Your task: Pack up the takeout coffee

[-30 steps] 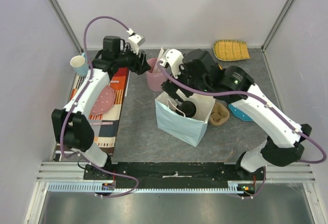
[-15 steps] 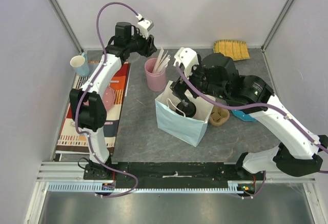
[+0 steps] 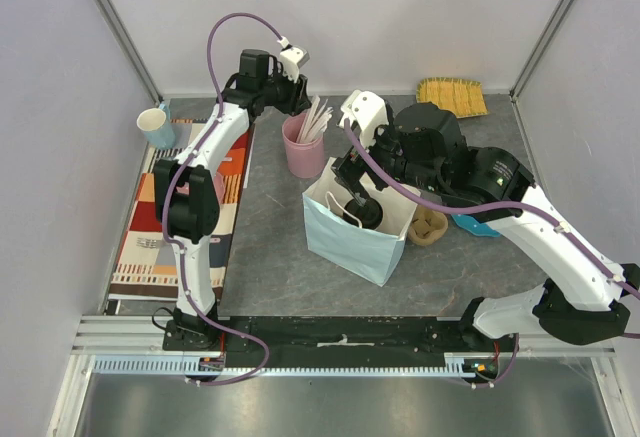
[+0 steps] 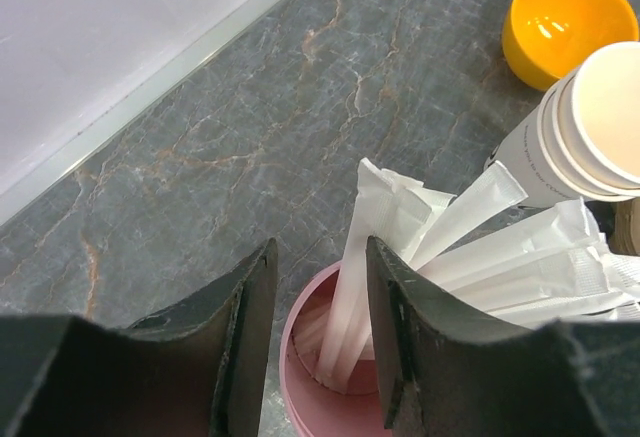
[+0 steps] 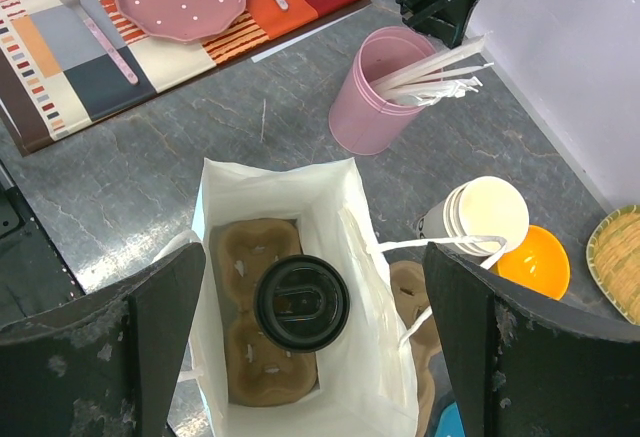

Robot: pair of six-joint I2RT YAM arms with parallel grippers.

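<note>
Takeout coffee sits upright in the carrier inside the pale blue bag, lower centre of our right wrist view, so our right gripper hangs wide open above, while our left gripper, part open, straddles a wrapped straw, probably to pack next.

I see pale lilac walls on three sides, metal posts in the far corners, a grey veined tabletop, and a metal rail nearest me. Light is even.

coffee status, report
Right pincer open over bag. Left pincer open, straddling a straw in pink cup. Coffee lidded, inside bag, on carrier. No obstruction seen.
</note>
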